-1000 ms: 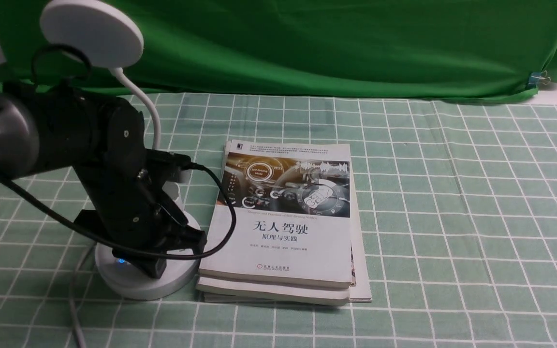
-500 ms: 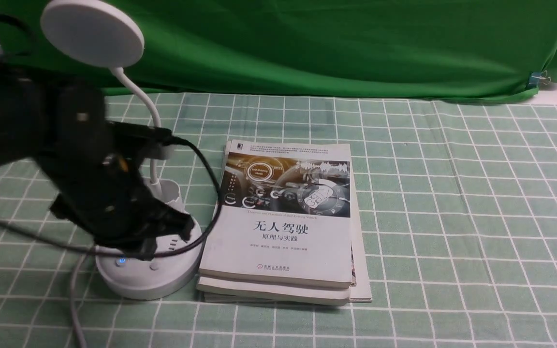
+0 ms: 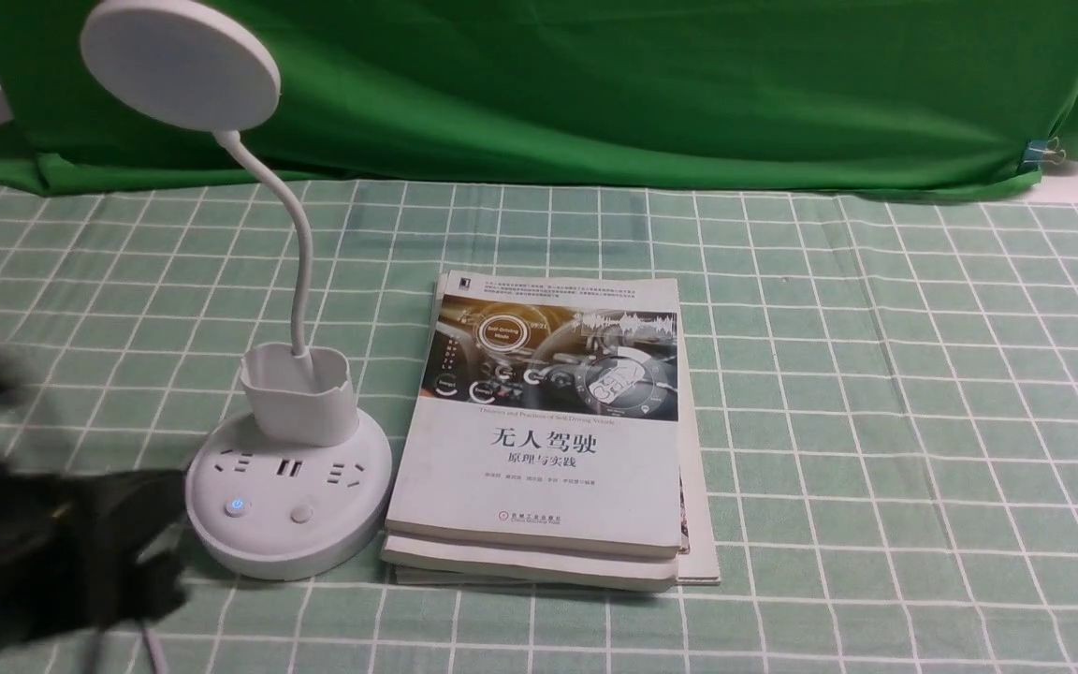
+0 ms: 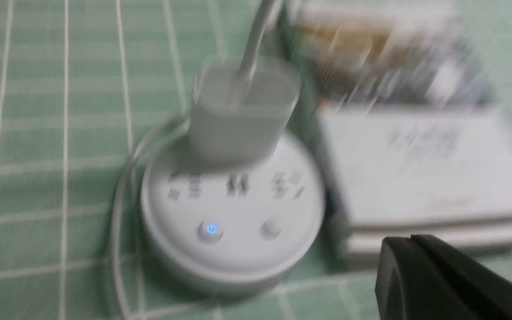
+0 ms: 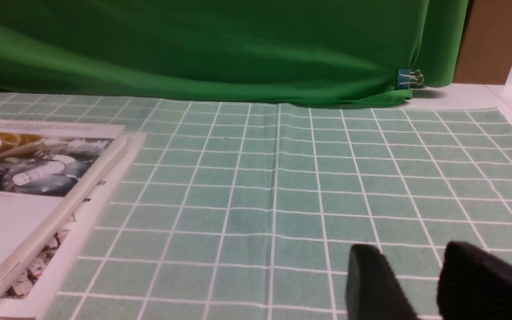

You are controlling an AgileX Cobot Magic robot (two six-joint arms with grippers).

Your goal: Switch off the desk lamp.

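The white desk lamp stands at the left of the table. Its round base (image 3: 288,510) has sockets and two buttons. The left button (image 3: 236,505) shows a small blue light, and the right button (image 3: 301,513) is plain. The cup holder (image 3: 298,393), the gooseneck (image 3: 300,243) and the disc head (image 3: 180,64) rise behind; the head does not glow. My left arm (image 3: 43,562) is a dark blur low, left of the base and apart from it. In the left wrist view my left gripper (image 4: 409,240) is shut and empty, off to the side of the base (image 4: 234,213). My right gripper (image 5: 411,250) is open over bare cloth.
A stack of books (image 3: 548,440) lies right beside the lamp base, and also shows in the right wrist view (image 5: 25,186). The lamp's white cord (image 3: 151,646) runs off the front edge. A green backdrop (image 3: 595,84) hangs at the back with a binder clip (image 3: 1044,150).
My left arm has lifted off the lamp base and pulled back down to the left, uncovering the base, both buttons and the cup holder. The blue button light stays on.
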